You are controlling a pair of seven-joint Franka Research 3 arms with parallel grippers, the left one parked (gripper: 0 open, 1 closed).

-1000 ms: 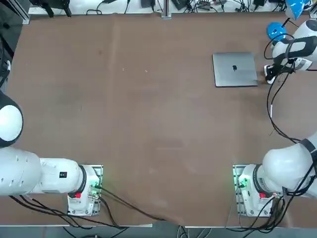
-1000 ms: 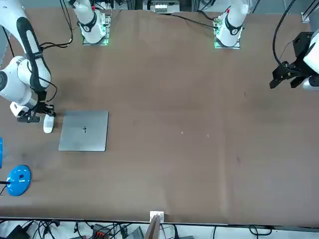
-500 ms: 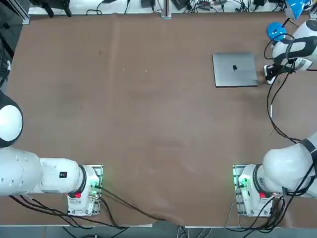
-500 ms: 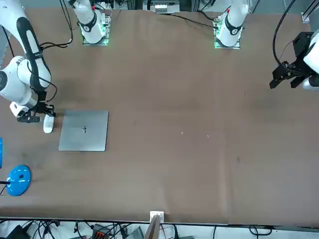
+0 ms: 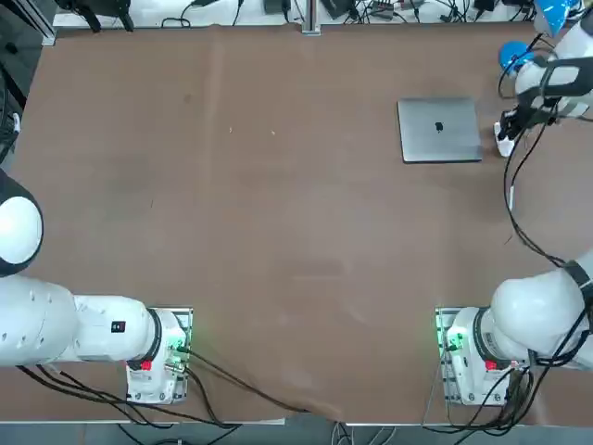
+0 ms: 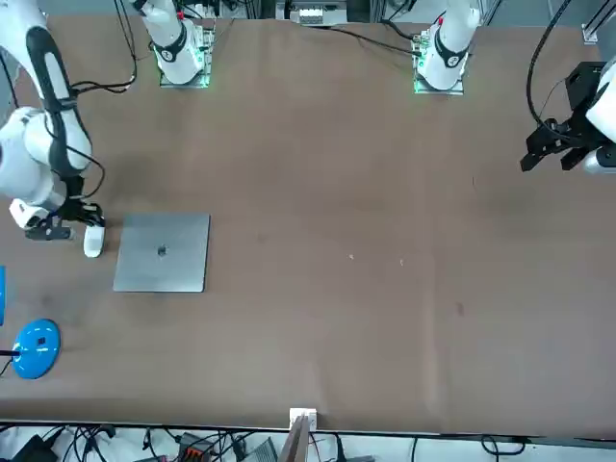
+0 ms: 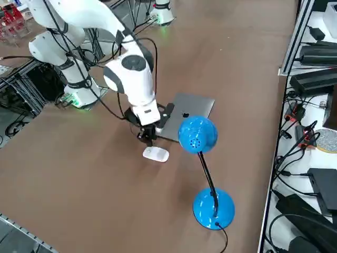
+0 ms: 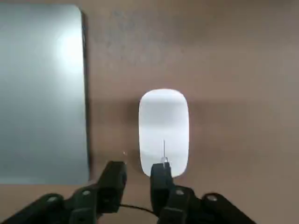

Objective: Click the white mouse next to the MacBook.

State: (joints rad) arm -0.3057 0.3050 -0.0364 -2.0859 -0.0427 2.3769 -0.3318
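Right gripper [image 8: 138, 172] low by the near end of the white mouse [image 8: 163, 126]. Fingers open, bare gap between them, gripping nothing. One fingertip [image 8: 161, 175] overlaps the mouse's edge in the wrist view; cannot tell whether it touches.

Mouse flat on the desk [image 5: 278, 232], to the robot's right of the closed MacBook [image 5: 440, 130], a strip of desk between the two, not touching.

Step in hand, as I judge it: the click itself, or backing off from it; no sign of a press either way. If a press is due, best bring the fingers together first, so a single blunt tip meets the shell. Centre over the button end, come straight down, press lightly and briefly, lift straight off. Smooth, low shell likely to skid if pushed at a slant; spread fingers could straddle it or catch the rim. Keep clear of the laptop's edge.

Count: one mouse, one MacBook, two fingers on the working gripper, one blue lamp [image 7: 197, 134] with one round base [image 7: 202, 208].
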